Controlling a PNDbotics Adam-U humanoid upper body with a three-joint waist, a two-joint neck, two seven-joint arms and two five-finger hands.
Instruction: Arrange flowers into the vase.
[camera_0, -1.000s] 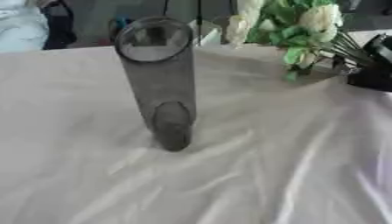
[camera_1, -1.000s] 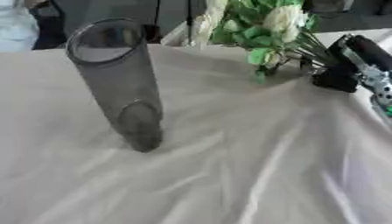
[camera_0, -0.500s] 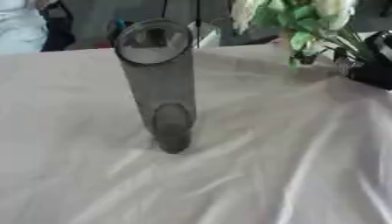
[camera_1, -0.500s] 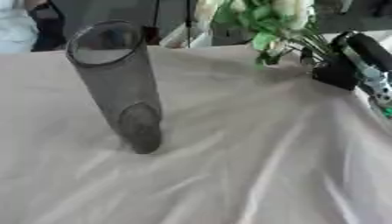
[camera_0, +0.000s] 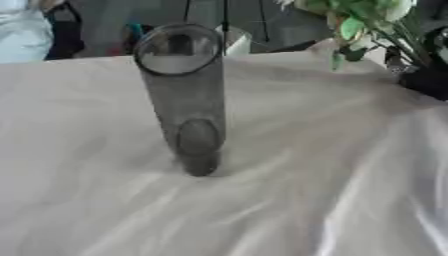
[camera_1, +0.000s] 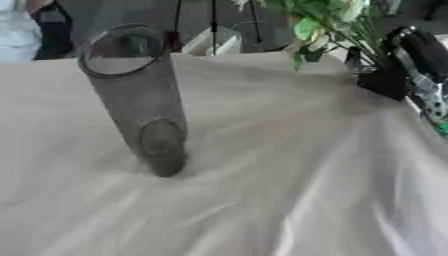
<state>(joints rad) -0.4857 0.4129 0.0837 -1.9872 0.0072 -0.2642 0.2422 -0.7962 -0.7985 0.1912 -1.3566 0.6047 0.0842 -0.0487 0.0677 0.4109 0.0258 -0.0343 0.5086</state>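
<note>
A tall dark see-through vase (camera_0: 188, 95) stands upright on the white cloth, left of the middle, with nothing inside it. My right hand (camera_1: 385, 75) is at the upper right, shut on the stems of a flower bunch (camera_1: 328, 25) with green leaves and pale blooms. The bunch is lifted off the cloth, and its blooms run out of the top of the view. It hangs well right of the vase mouth. My left hand shows in neither view.
A wrinkled white cloth (camera_0: 289, 190) covers the whole table. My right forearm (camera_1: 424, 65) comes in from the right edge. Dark stands and a person in pale clothes (camera_0: 22, 30) are behind the far edge.
My right hand still holds the flower bunch off the cloth, and more of its blooms now pass the top edge. The vase has not moved.
</note>
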